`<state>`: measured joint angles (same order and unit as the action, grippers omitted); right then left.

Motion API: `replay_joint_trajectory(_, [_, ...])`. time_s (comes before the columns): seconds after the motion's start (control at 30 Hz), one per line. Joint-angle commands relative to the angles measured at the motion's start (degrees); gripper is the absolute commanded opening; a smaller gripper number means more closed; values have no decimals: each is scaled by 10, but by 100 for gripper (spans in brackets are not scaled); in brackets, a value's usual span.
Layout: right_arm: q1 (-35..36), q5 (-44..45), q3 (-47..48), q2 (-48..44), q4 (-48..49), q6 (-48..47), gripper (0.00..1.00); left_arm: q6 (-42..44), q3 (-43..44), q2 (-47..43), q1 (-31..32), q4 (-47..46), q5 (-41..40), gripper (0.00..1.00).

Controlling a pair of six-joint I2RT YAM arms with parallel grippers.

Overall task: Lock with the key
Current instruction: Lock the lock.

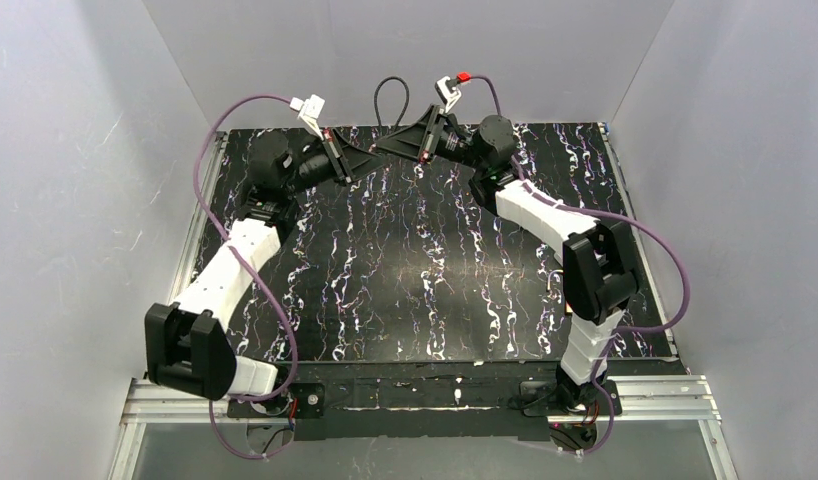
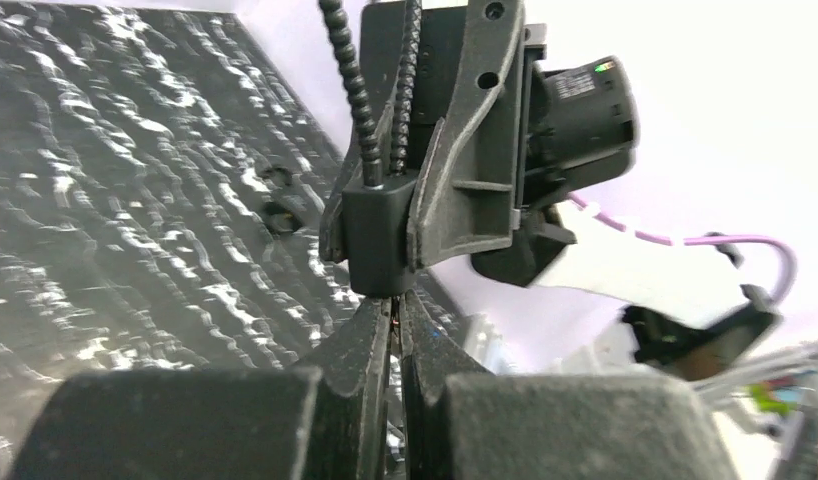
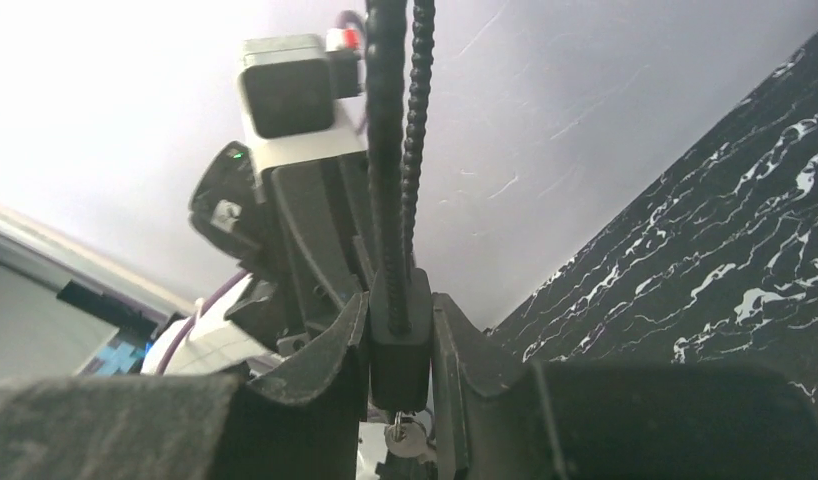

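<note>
At the marbled black table's point(image 1: 405, 300) 12 o'clock edge, the right gripper point(image 3: 399, 310) pinches the black cable lock point(image 3: 400, 370) by its body. The left gripper point(image 2: 395, 315), pressed together, sits just under that body, where a small silver key point(image 3: 399, 437) shows at 6 o'clock.

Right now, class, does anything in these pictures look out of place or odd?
Nothing is spilled or broken. One oddity: the black cable lock is held up off the table, clamped in the right tool at the far edge, its cable loop pointing toward the back wall.
</note>
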<state>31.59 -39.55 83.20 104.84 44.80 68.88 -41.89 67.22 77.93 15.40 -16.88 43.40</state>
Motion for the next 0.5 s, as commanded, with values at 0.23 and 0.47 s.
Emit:
replay_joint_trajectory(0.23, [-27, 30, 3, 18, 286, 125, 1, -257, -96, 23, 17, -315, 149, 0])
replay_joint_trajectory(0.47, [-63, 109, -24, -5, 128, 84, 1, 128, -14, -23, 36, 180, -46, 0])
